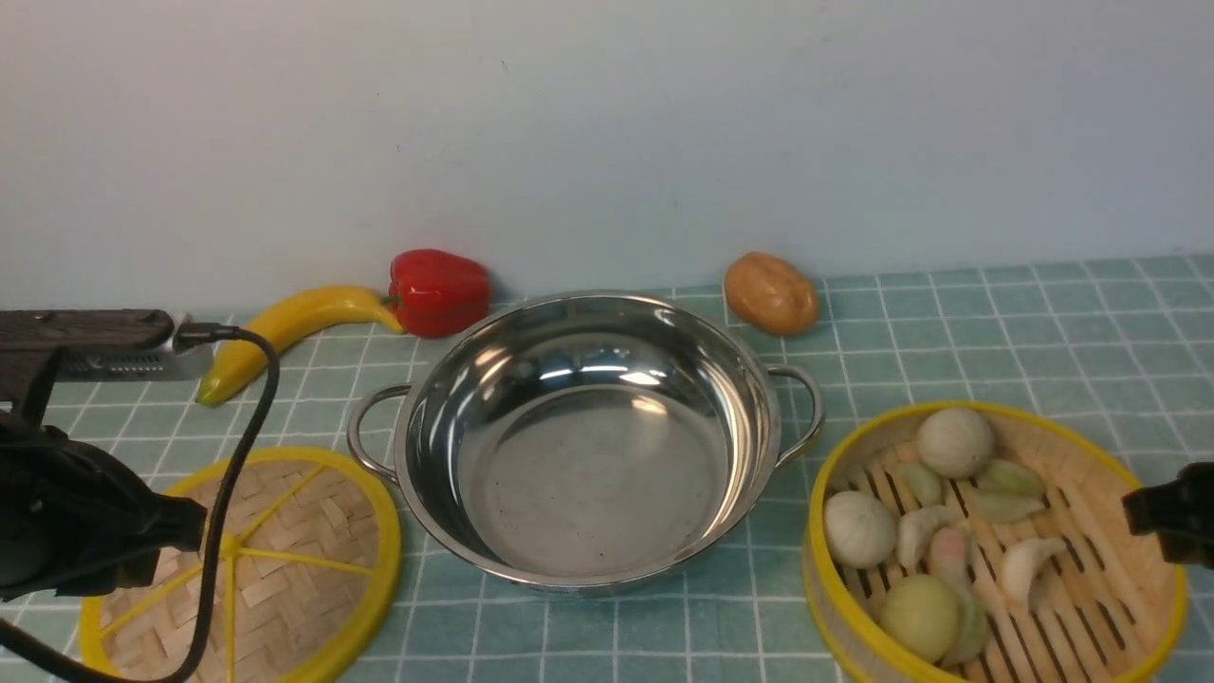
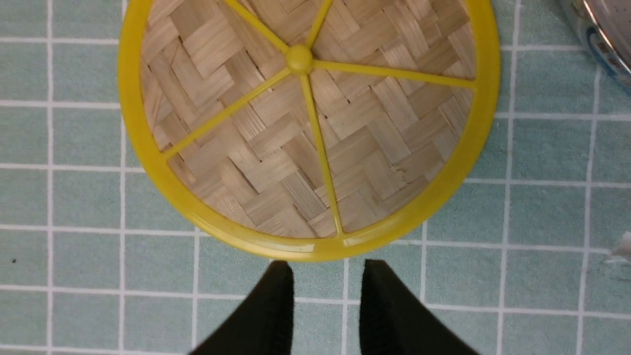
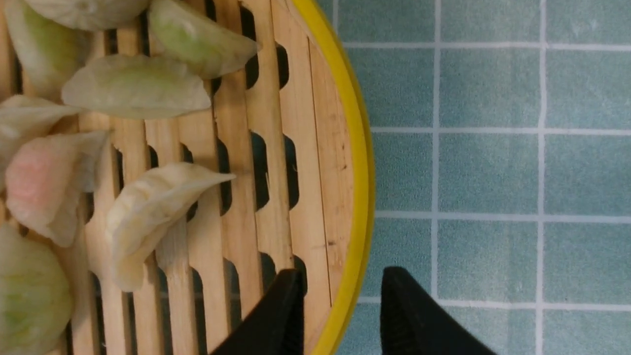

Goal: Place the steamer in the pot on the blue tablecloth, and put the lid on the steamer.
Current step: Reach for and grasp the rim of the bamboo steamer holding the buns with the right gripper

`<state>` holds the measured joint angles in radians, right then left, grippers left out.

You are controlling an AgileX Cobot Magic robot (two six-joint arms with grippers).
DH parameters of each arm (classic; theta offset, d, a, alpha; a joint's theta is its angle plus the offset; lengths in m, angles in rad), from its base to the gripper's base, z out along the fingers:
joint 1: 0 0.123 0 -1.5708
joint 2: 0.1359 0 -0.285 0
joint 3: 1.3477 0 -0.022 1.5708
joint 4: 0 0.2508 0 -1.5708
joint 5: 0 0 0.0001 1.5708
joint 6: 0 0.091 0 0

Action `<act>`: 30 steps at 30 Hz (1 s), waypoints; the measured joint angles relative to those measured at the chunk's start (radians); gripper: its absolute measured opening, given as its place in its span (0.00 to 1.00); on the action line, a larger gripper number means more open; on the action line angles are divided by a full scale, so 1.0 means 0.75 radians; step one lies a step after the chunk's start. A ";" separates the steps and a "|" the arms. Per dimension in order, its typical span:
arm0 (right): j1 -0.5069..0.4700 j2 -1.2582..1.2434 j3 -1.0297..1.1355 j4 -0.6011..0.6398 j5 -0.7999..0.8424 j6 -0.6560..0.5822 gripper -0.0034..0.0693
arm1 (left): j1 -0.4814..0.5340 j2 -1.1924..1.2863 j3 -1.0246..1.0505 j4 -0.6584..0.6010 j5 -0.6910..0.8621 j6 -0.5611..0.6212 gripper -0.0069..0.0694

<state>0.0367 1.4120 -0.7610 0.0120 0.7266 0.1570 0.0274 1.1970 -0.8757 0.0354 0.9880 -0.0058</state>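
The empty steel pot (image 1: 588, 446) stands mid-table on the blue tablecloth (image 1: 996, 332). At the front right sits the steamer (image 1: 1072, 569), holding pale buns and dumplings. My right gripper (image 3: 340, 273) is open over its right side. One finger is above the slatted floor and the other outside, so the steamer's yellow rim (image 3: 362, 197) runs between them. The lid (image 1: 275, 569) lies flat at the front left, left of the pot. My left gripper (image 2: 329, 266) is open just short of the lid's rim (image 2: 305, 249), with only cloth between its fingers.
A yellow banana (image 1: 285, 327), a red pepper (image 1: 438, 289) and a brown potato (image 1: 770, 292) lie along the back wall behind the pot. The left arm's black cable (image 1: 237, 474) hangs over the lid. The pot's edge (image 2: 606, 44) shows in the left wrist view.
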 joint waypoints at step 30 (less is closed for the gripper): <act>0.000 0.111 -0.309 -0.236 0.483 0.105 0.13 | 0.000 0.000 0.000 -0.002 -0.173 0.008 0.40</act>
<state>0.0367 1.4954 -0.9926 -0.1654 1.0891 0.2355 0.0274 1.1970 -0.8757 0.0337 0.8582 0.0000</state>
